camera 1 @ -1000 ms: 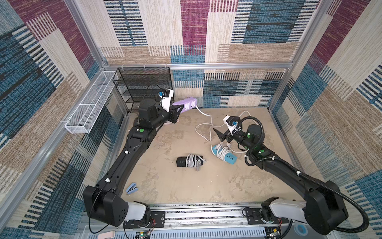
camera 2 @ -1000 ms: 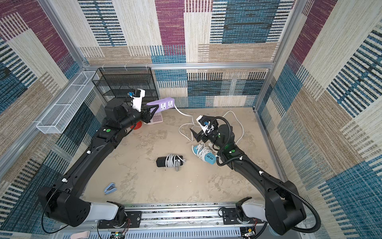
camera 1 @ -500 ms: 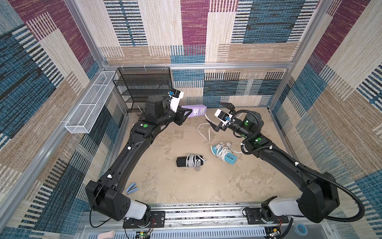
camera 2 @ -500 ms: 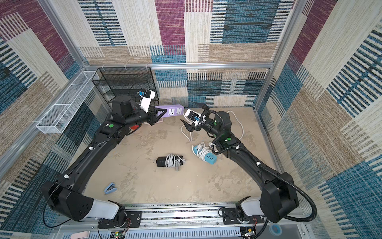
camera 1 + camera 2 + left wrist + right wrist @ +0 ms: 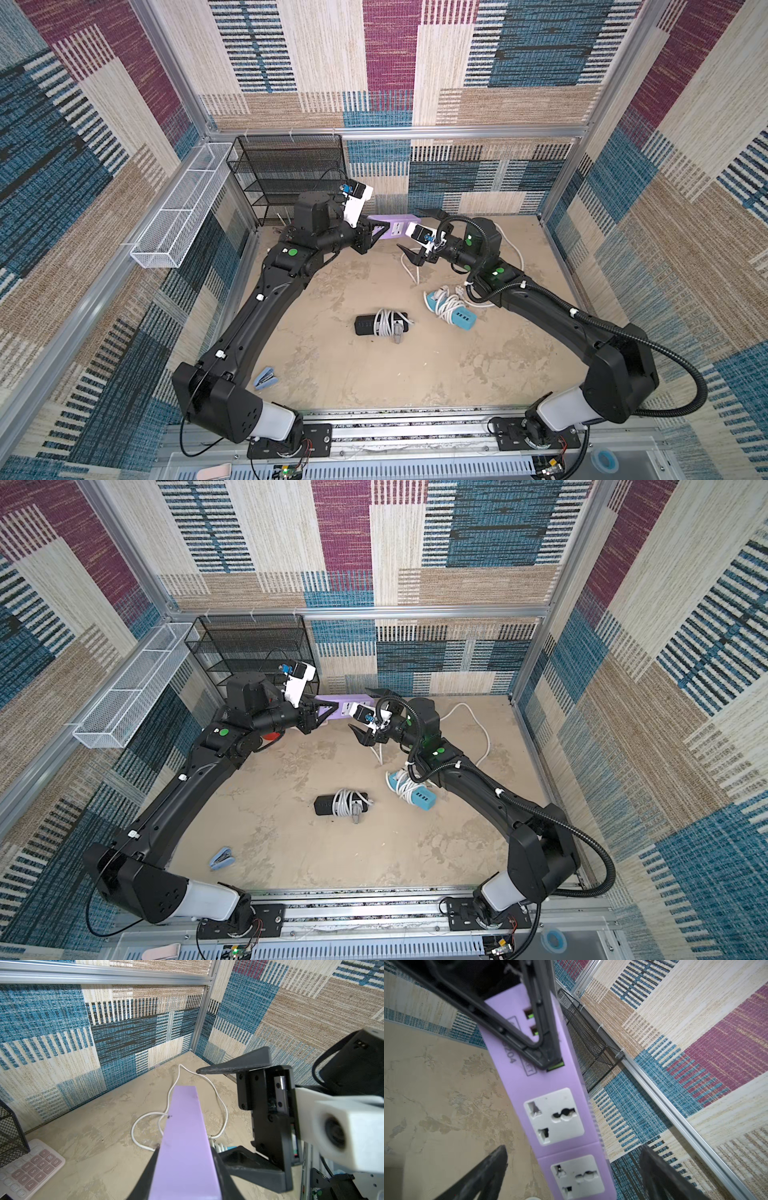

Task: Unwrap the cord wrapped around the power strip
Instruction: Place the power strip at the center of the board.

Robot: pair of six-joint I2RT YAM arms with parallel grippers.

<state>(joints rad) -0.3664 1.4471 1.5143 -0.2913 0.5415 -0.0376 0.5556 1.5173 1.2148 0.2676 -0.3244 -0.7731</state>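
Observation:
The purple power strip (image 5: 397, 220) (image 5: 345, 700) hangs in the air near the back wall, and my left gripper (image 5: 380, 230) (image 5: 186, 1159) is shut on one end of it. My right gripper (image 5: 417, 232) (image 5: 573, 1150) is open, with a finger on each side of the strip's (image 5: 550, 1093) free socket end and not touching it. The strip's white cord (image 5: 515, 253) (image 5: 220, 1103) lies loose in loops on the floor behind and below. No cord shows around the strip's body.
On the floor lie a black power strip (image 5: 380, 324) and a blue one (image 5: 451, 309), each wrapped in white cord. A black mesh rack (image 5: 291, 174) and a white wire basket (image 5: 183, 208) stand at back left. A blue stapler (image 5: 266, 378) lies front left, a calculator (image 5: 31, 1165) by the rack.
My left gripper carried the purple strip rightwards towards the middle. My right gripper rose from beside the blue strip and swung left to straddle the purple strip's free end.

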